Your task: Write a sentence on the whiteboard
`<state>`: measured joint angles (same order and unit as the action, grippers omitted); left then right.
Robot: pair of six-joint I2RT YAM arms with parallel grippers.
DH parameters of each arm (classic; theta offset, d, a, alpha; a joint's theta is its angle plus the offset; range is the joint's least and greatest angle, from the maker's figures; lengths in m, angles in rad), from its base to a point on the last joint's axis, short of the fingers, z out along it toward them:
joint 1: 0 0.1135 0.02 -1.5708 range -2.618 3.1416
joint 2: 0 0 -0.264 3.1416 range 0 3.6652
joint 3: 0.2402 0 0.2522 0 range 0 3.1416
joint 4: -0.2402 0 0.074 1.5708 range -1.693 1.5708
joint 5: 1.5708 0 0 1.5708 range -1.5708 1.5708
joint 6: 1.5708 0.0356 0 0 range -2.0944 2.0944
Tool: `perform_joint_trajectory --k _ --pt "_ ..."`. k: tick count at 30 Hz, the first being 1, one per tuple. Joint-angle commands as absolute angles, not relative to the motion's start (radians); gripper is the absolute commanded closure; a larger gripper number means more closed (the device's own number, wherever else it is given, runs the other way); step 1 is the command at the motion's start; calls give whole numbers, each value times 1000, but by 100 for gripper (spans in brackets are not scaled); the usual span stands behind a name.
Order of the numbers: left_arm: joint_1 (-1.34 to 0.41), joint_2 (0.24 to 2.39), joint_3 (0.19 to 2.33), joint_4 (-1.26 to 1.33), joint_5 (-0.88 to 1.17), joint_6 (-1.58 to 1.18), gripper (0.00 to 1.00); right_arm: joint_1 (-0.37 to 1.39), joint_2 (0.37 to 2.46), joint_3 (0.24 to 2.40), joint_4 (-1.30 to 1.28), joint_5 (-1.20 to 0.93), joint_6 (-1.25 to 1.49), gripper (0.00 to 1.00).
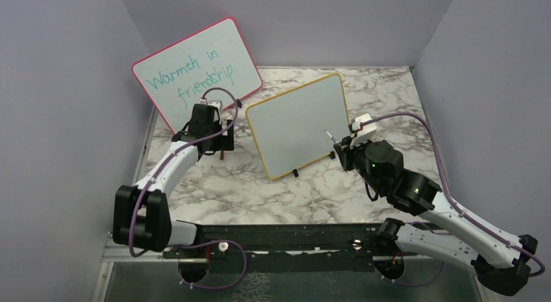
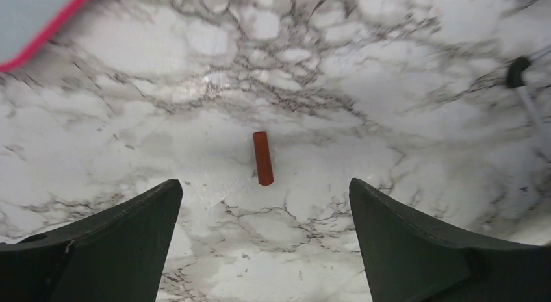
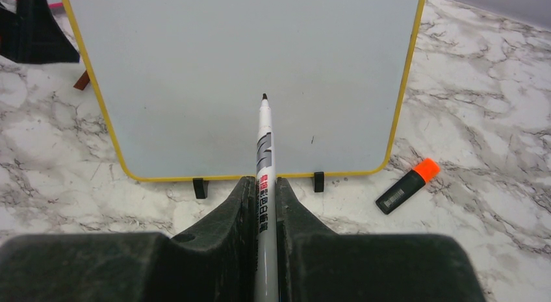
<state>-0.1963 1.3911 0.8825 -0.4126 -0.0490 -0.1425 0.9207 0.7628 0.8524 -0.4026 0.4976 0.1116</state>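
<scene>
- Far left: pink-framed board (image 1: 195, 71) leaning on the wall, teal writing on it. Not the task's board.
- Left hand (image 2: 266, 191) hangs over the marble surface (image 1: 227, 191), fingers spread wide, holding nothing.
- Directly beneath it a small red-brown cylinder (image 2: 262, 158) lies loose on the surface. It is probably the pen's cap.
- Centre: yellow-framed whiteboard (image 1: 295, 123) propped on small black feet, just right of the pink board. Its face is blank, with no stroke of the sentence showing.
- Right hand (image 3: 264, 185) clamped on a marker (image 3: 263, 139), bare tip aimed at the lower middle of the whiteboard. Cannot tell whether the tip touches.
- Far right: orange-capped highlighter (image 3: 408, 185) lying beside the whiteboard's corner, untouched.
- Progress: pen uncapped and presented, which seems to finish the preparation. All the writing is left to do.
</scene>
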Motion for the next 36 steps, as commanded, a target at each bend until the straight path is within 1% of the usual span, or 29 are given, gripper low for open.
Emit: perform_joint_trajectory --k 1,5,11,15,21,24,29,34,36 --pt "-190 1238 928 -377 11 -155 1 918 761 849 -378 512 113 99" --pt "-189 1177 940 -366 49 -189 1 919 776 857 -381 500 122 99" --pt "-174 1150 949 -306 49 -262 1 919 798 869 -378 472 124 99" --pt "-143 1129 935 -209 183 -283 1 919 813 880 -377 448 127 99" --pt "-119 1139 976 -132 286 -296 1 918 833 890 -379 425 127 99" --pt "-111 1174 1015 -99 408 -298 9 918 840 888 -363 406 130 99" --pt "-111 1221 1061 -67 520 -312 11 919 854 896 -347 374 137 99" --pt "-110 1263 1070 -38 587 -325 19 918 863 897 -334 357 137 99" --pt "-110 1274 1056 -9 655 -327 26 918 869 901 -334 349 137 99"
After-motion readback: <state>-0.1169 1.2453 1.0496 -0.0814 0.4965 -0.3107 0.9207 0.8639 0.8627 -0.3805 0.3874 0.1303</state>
